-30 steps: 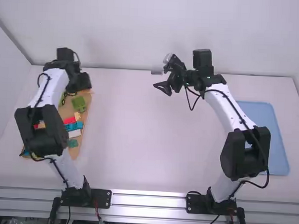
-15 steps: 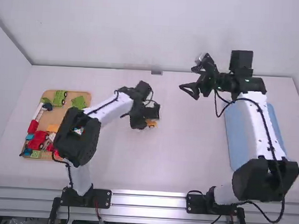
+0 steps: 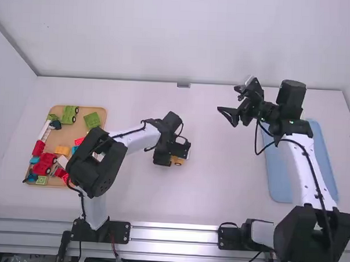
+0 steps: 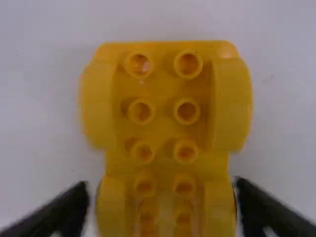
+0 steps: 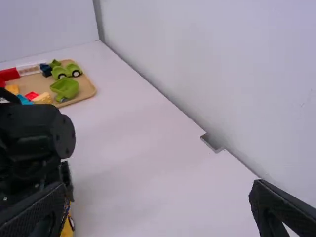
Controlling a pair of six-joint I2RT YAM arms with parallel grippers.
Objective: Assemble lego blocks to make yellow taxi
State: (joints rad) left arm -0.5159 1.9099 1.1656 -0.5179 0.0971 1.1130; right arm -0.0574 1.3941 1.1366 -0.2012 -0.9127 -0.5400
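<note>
Yellow wheeled base (image 4: 163, 98): out near the middle of the table (image 3: 154, 200), under the left arm's wrist; its rows of hollow studs and its wheel arches face the wrist camera. Whether it touches the table I cannot tell.
Left gripper (image 4: 162, 202): fingers opening at the two sides of the base at one end, so it looks to be releasing it.
Right gripper (image 5: 159, 195): fingers spread apart, nothing between them; it hangs over the far side of the table, well apart from the base.
Wooden tray (image 3: 70, 135): at the left of the table, holding loose pieces, among them a green vehicle (image 3: 67, 113), a green block (image 3: 92, 120), a red vehicle (image 3: 44, 163) and an orange brick (image 3: 62, 150).
Blue tray (image 3: 277, 179): at the right, partly under the right arm.
Step in hand: releasing the base at the building spot, I judge; no taxi piece sits on its studs, so assembly looks barely begun.
Next move: finish opening the left fingers and lift them cleanly off the base so it neither tips nor rolls; then fetch a matching body piece and line it up before pressing.
</note>
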